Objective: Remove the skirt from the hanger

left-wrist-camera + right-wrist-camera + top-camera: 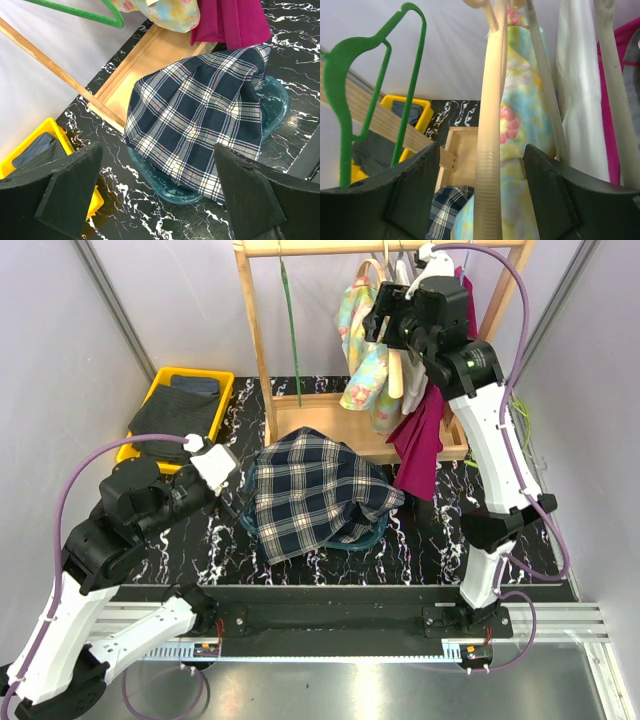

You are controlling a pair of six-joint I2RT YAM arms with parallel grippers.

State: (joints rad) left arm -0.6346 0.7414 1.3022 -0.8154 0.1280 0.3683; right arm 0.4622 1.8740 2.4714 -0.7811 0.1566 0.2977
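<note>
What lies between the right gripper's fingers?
A pale hanger arm, in the gap clear of both fingers, with the floral garment behind it; the right wrist view shows this.

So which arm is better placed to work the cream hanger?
Right. The right arm is up at the wooden rail, its jaws straddling the cream plastic hanger beside the pastel floral garment. The left arm sits lower, jaws open toward the navy plaid skirt.

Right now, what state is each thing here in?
Plaid skirt, off any hanger, draped over basin.
Green hanger, empty, on rail.
Floral garment, hanging.
Magenta garment, hanging.
Yellow bin, holds dark clothes.
Left claw, open, empty.
Right claw, open, straddling cream hanger.
</note>
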